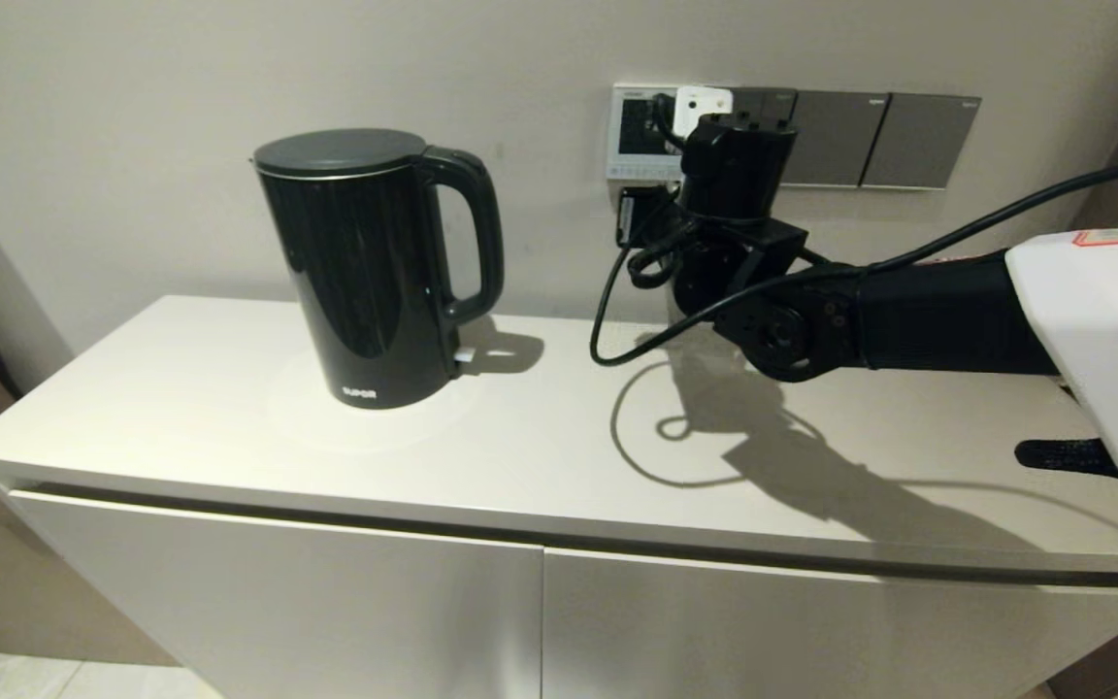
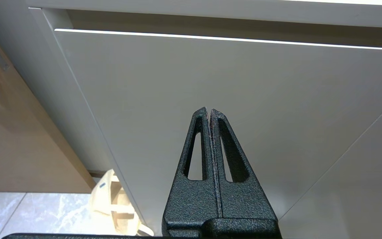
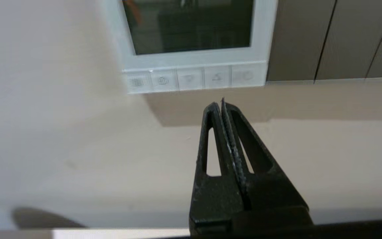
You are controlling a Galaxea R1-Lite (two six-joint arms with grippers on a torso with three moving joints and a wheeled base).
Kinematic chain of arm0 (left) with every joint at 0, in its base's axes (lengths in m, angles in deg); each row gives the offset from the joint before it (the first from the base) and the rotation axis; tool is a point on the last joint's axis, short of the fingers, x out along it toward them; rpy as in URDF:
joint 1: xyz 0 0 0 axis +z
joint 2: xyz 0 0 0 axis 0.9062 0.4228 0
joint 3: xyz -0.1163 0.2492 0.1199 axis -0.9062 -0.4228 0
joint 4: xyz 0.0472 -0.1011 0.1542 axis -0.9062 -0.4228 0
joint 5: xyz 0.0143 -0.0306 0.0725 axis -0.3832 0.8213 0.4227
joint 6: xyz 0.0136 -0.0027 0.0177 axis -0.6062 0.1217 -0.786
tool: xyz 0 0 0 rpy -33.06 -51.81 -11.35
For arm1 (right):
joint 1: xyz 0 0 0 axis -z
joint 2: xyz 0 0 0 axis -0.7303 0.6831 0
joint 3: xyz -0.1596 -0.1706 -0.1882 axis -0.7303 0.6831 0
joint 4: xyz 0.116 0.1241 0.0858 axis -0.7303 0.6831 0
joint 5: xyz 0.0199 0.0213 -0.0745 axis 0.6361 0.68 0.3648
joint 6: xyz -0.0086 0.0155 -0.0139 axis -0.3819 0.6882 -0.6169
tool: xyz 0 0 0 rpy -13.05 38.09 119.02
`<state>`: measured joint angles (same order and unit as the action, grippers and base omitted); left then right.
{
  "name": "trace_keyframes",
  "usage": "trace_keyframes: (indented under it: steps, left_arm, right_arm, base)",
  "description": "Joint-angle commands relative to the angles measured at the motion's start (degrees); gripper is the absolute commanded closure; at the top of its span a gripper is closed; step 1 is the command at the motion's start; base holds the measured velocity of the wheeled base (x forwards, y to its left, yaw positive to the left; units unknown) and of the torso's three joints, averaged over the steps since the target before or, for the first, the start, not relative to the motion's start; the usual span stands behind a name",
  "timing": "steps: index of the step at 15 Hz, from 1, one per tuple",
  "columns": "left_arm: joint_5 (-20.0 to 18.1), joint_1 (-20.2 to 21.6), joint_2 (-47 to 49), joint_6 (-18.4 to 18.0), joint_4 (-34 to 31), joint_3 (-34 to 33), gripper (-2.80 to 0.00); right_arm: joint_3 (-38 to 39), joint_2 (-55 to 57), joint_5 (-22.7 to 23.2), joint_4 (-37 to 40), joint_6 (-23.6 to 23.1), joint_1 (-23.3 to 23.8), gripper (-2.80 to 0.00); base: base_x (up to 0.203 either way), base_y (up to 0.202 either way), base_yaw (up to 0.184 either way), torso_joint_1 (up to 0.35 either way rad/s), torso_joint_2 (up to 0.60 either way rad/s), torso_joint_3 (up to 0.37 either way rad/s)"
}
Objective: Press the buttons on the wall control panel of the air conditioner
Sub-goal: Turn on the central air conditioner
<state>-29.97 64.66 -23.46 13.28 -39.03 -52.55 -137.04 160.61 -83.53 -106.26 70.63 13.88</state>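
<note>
While the right gripper (image 3: 220, 103) is hovering just off the wall with its two fingers pressed together into one blunt tip, holding nothing, the panel (image 3: 191, 63) is sitting on the wall just above that tip, at about 12 o'clock from it in the right wrist view. In the head view the panel (image 1: 629, 131) is mounted at the left end of the dark switch plates (image 1: 874, 139), at roughly 2 o'clock from the kettle (image 1: 365, 267), and the arm is partly covering it. The buttons (image 3: 196, 79) are forming a single horizontal row along the panel's lower edge, under the dark screen (image 3: 187, 26); five are showing, with faint icons. Panel and buttons are facing straight out of the wall toward the robot, the row's long axis running left-right, parallel to the cabinet top (image 1: 229, 408). Judgement: nothing here is for grasping. The panel is rigid plastic fixed to the wall; the keys look small, stiff and short in travel, so a light push square to the face with the closed tip should do, centred on one key to avoid catching its neighbour. The tip is aligning nearest the fourth key from the left, slightly below it. The left gripper (image 2: 209, 111) is parked low before the cabinet door (image 2: 211, 83), fingers closed on nothing.
</note>
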Motion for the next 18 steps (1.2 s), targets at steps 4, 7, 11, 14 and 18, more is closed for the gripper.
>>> trace_keyframes:
  steps: [4,7,11,14,18]
  left_arm:
    - [0.02,-0.02,-0.02,0.0,-0.04,-0.02,0.0]
    - [0.02,-0.02,-0.02,0.0,-0.04,-0.02,0.0]
    - [0.02,-0.02,-0.02,0.0,-0.04,-0.01,0.0]
    - [-0.02,-0.02,-0.02,0.0,-0.04,-0.02,0.0]
    - [0.02,-0.02,-0.02,0.0,-0.04,-0.02,0.0]
  right_arm:
    - [0.91,-1.43,-0.34,-1.63,-1.26,-0.45,0.0]
    - [0.26,-0.9,-0.13,-1.37,-1.26,-0.01,0.0]
    - [-0.27,-0.37,-0.04,-1.0,-1.26,0.34,0.0]
    - [-1.76,-0.18,0.04,-0.5,-1.34,0.92,0.0]
    - [-2.35,1.4,0.07,-0.26,-1.7,1.66,0.0]
  base:
    - [0.0,0.0,0.0,0.0,0.0,0.0]
    - [0.0,0.0,0.0,0.0,0.0,0.0]
    - [0.0,0.0,0.0,0.0,0.0,0.0]
    - [0.0,0.0,0.0,0.0,0.0,0.0]
    - [0.0,0.0,0.0,0.0,0.0,0.0]
